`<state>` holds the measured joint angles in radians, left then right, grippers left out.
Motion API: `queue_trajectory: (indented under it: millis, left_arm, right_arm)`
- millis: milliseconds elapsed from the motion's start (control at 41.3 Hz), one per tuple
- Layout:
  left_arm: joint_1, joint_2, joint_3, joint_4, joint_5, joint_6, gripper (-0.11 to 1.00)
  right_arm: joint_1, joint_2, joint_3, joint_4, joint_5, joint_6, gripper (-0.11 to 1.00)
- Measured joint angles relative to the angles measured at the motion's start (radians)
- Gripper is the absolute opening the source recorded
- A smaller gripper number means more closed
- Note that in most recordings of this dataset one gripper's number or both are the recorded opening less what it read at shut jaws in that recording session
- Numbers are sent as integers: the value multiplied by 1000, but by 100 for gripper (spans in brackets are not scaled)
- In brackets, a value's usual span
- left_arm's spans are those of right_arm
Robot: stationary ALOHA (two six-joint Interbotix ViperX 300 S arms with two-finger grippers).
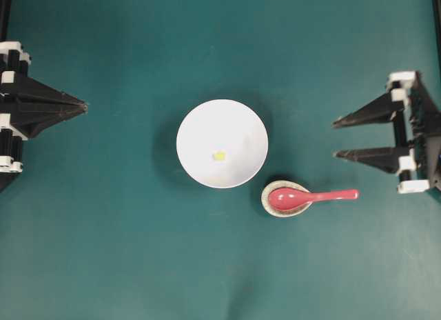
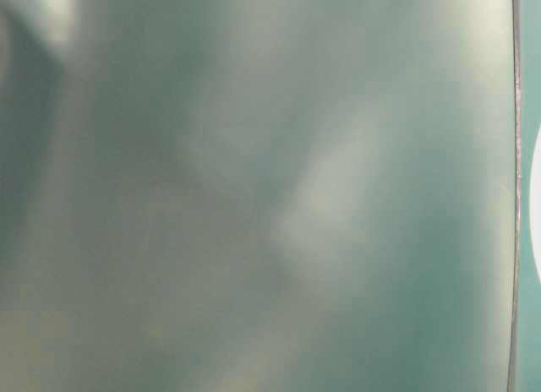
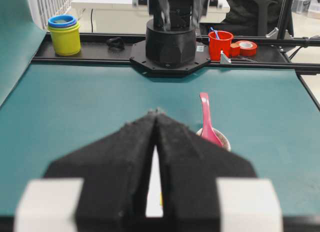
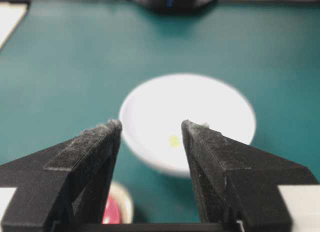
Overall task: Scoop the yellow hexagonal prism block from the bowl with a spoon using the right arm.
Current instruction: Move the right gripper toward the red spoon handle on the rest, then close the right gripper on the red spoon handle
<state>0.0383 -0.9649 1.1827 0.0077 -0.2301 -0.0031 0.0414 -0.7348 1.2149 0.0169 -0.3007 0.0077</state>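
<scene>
Spoon [image 1: 310, 196] lies whole overhead – right tool [image 4: 151, 124] gaping, left tool [image 3: 156, 112] clenched, hiding none of it.

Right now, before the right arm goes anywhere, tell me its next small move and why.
Probably bring the right gripper toward the spoon's handle and lower over it. Its jaws stand open and empty at the table's right edge, apart from everything. The spoon lies with its scoop in the small dish, handle pointing toward that arm. The yellow block sits in the bowl, so the spoon comes first.
</scene>
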Motion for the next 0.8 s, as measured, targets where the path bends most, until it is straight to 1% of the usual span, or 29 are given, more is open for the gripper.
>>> queue_trajectory:
  millis: [73,218,412,533,630,800]
  left_arm:
    - [-2,0,0,0,0,0,1]
    - [0,0,0,0,0,0,0]
    - [-2,2,0,3,2,0,1]
    - [0,2,0,3,2,0,1]
    - [0,2,0,3,2,0,1]
    - [0,3,0,3,0,3,1]
  right_arm:
    - [17,43,15,8,-38,0,56]
    - [54,146,52,28,-161,0,56]
    - [123,281,100,80,-334,2,56]
    - [179,356,126,126,-448,2,56]
    - [221,422,143,176,-520,3,56]
    - [275,526,149,242,-601,3,56]
